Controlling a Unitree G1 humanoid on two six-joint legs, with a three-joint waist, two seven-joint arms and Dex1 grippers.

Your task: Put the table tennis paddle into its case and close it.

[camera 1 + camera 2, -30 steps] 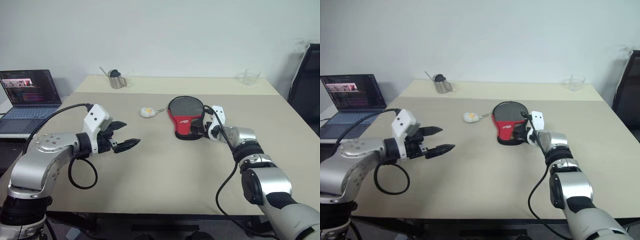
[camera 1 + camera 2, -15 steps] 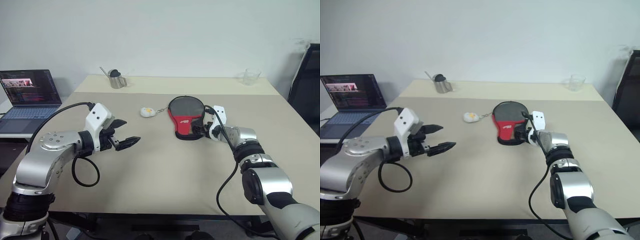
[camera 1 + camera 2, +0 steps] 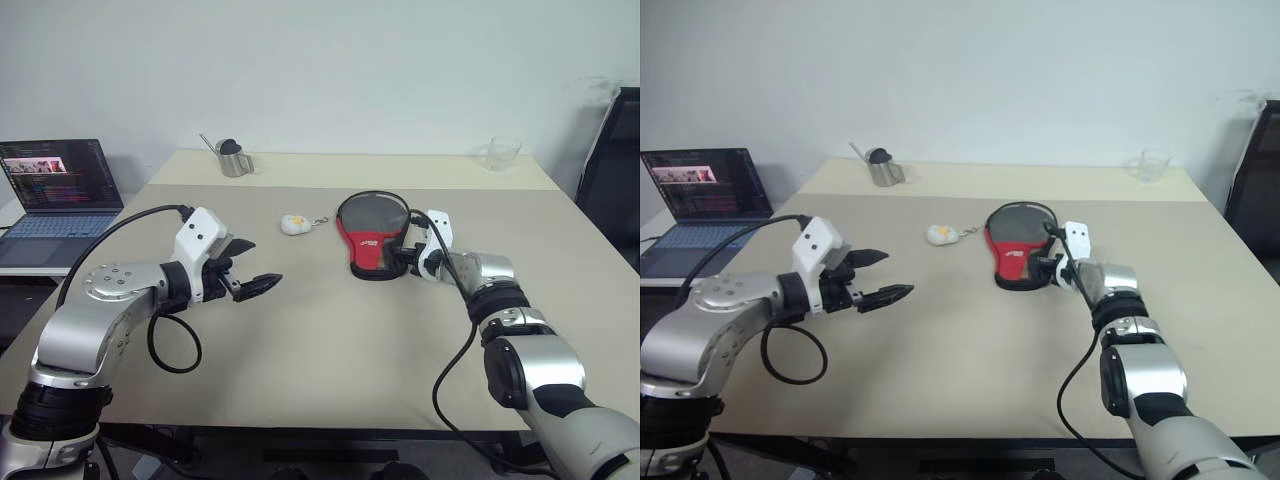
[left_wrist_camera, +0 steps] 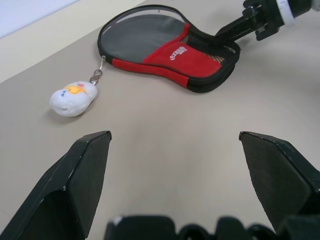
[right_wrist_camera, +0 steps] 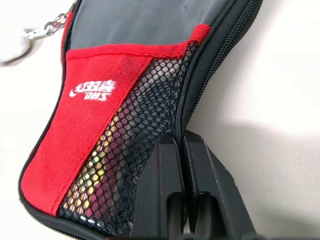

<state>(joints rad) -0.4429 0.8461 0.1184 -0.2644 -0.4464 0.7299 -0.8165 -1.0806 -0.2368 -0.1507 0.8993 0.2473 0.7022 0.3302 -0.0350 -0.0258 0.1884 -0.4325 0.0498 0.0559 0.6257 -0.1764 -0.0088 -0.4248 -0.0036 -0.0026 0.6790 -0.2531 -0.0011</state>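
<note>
While the case (image 3: 373, 238) lies flat on the beige counter (image 3: 330, 340), the right claw (image 5: 181, 150) has its two black fingers pressed together on the zipper edge at the narrow end, beside the mesh pocket (image 5: 135, 150). White logo (image 5: 92, 89) on red fabric; small white ball charm (image 3: 294, 224) on a short chain, resting just beside the round end. Left claw (image 3: 252, 268), fingers spread wide apart, hovers over bare counter, well apart from the case. Far side of counter: metal cup (image 3: 233, 159), clear glass (image 3: 500, 153). Laptop (image 3: 58, 190) at the robot's left.
</note>
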